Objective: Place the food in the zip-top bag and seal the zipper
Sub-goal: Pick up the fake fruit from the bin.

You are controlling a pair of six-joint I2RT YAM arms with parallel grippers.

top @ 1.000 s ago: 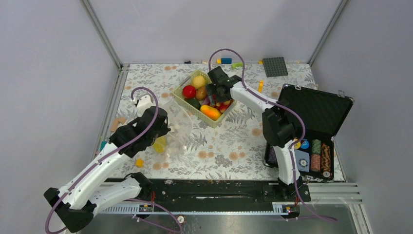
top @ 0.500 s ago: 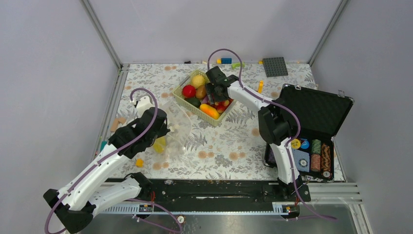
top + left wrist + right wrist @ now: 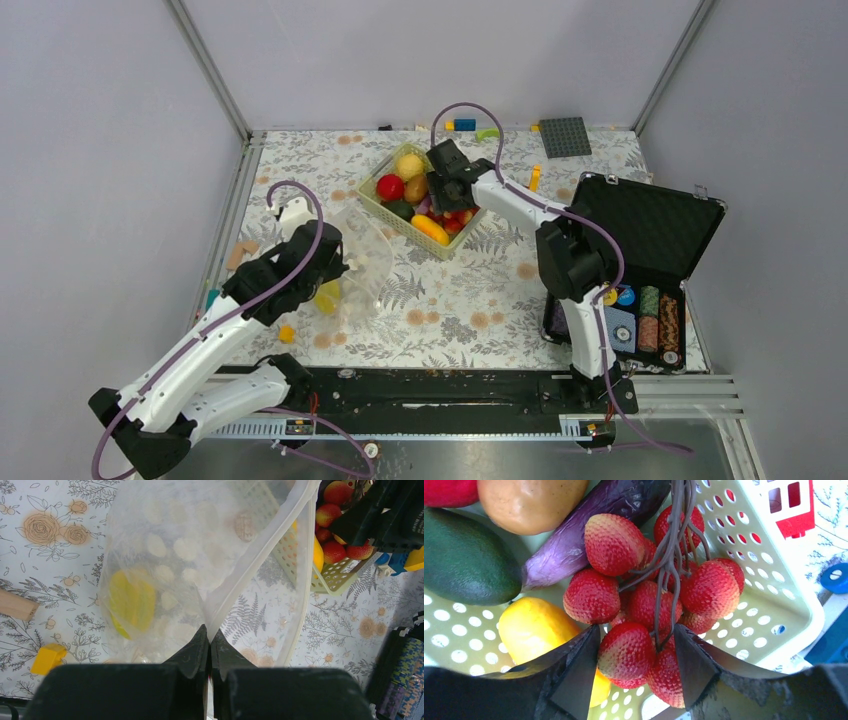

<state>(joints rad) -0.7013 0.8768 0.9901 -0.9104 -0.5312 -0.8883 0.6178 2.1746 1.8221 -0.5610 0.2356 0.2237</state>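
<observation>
The left gripper [image 3: 209, 632] was clamped shut on the zipper [image 3: 250, 560] of the zip-top bag [image 3: 170, 545]. It held the mouth lifted and gaping toward the pale green basket [image 3: 372, 203]. The bag lay on the flowered cloth [image 3: 470, 300] just beside the basket's near-left side. One yellow fruit [image 3: 131, 602] sat inside it. In the right wrist view the basket held six pieces: one red fruit [image 3: 449, 490], one tan-orange fruit [image 3: 531, 502], one dark green avocado [image 3: 466, 562], one purple aubergine [image 3: 589, 525], one yellow-orange piece [image 3: 536, 630] and one bunch of red berries [image 3: 644, 600]. The top view added a lemon [image 3: 408, 165] at the far corner. The aubergine's long axis ran from lower left to upper right in the wrist view. The bunch's brown stalks pointed toward the top of that view. At least eight berries showed. The right gripper [image 3: 634, 667] stood with its jaws apart on either side of the lowest berries, close against them. Whether it gripped them could not be told. An open black case [image 3: 650, 225] of poker chips [image 3: 650, 315] lay at the right, its markings too small to read.
</observation>
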